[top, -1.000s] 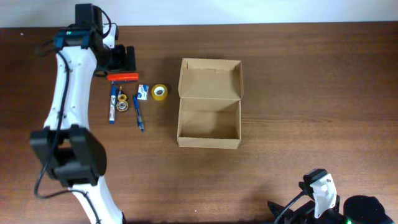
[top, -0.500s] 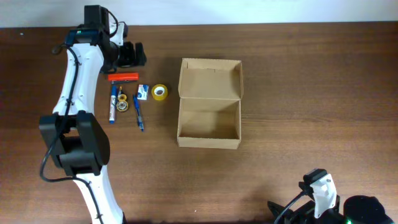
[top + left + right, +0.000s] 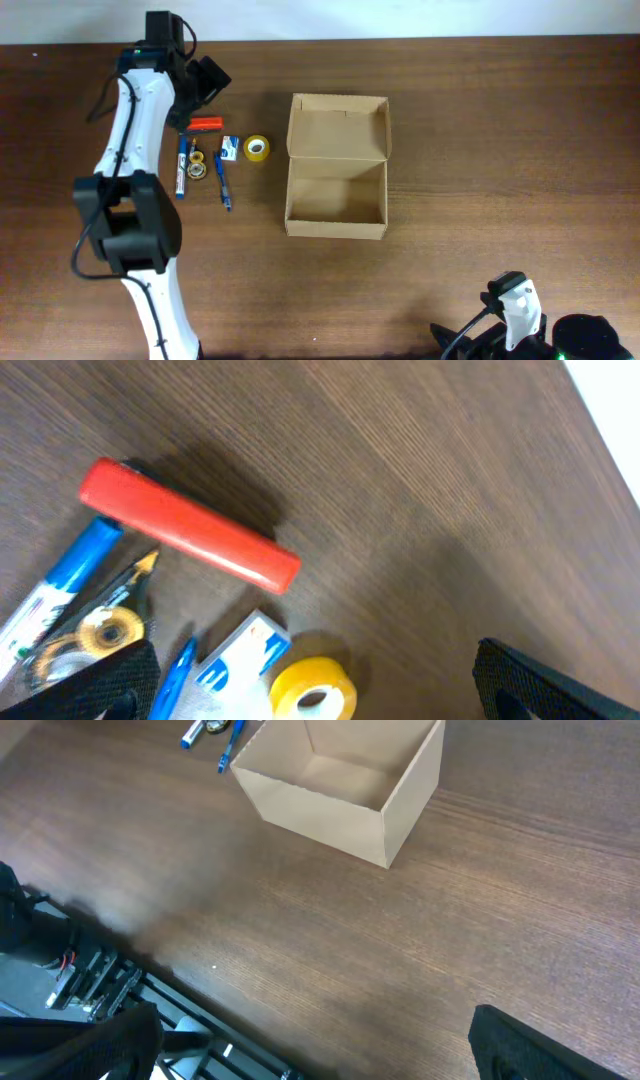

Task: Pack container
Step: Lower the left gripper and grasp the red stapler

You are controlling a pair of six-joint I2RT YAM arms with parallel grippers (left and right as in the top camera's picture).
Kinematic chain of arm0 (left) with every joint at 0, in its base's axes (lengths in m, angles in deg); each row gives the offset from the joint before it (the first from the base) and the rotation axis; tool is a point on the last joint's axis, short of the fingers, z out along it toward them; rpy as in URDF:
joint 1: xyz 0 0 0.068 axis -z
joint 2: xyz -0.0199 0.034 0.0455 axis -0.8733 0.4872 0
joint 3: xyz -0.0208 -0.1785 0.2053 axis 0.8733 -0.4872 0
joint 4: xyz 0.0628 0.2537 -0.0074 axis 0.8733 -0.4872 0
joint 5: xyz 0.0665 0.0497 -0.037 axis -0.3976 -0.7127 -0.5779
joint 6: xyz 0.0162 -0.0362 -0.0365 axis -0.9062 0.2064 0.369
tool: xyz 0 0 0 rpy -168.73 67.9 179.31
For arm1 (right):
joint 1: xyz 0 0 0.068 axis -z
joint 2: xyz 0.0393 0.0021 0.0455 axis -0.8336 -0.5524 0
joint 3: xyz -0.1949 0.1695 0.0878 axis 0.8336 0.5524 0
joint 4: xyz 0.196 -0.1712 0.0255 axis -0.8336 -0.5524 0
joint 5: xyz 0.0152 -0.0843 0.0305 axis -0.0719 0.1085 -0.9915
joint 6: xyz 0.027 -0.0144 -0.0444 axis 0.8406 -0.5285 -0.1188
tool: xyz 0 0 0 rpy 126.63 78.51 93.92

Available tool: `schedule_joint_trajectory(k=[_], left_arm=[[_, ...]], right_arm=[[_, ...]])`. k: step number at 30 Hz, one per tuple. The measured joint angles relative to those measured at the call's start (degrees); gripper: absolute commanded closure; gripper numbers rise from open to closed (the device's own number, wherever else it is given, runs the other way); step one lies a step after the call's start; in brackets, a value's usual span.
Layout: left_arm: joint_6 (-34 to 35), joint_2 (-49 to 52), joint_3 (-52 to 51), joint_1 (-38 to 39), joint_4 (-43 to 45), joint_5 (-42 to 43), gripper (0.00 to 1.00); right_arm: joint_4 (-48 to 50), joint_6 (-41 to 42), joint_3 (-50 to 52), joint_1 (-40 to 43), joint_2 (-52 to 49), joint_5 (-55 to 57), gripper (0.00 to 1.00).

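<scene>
While left fingers [image 3: 95,685] and right fingers [image 3: 80,1040] stand apart, a skewed left descent could shove the red stick [image 3: 190,540] against the blue pen [image 3: 60,585].

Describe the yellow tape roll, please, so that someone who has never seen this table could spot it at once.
Start at the central open cardboard box. To its left lies a cluster of stationery, and the yellow tape roll is the piece nearest the box. It alone is round and solid yellow, unlike the pens and red bar.
</scene>
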Motion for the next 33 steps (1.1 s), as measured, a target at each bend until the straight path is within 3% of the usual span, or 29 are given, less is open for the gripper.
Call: schedule_joint_trajectory(k=[10,33], left_arm=[[5.97,13.00,14.40,-0.07,-8.90,-0.15,0.00],[11.37,18.01,15.63,-1.79,-7.52,0.37,0.00]], right_arm=[[0.00,0.07,0.00,0.00,0.00,0.00,0.01],[0.00,0.07,0.00,0.00,0.00,0.00,0.01]])
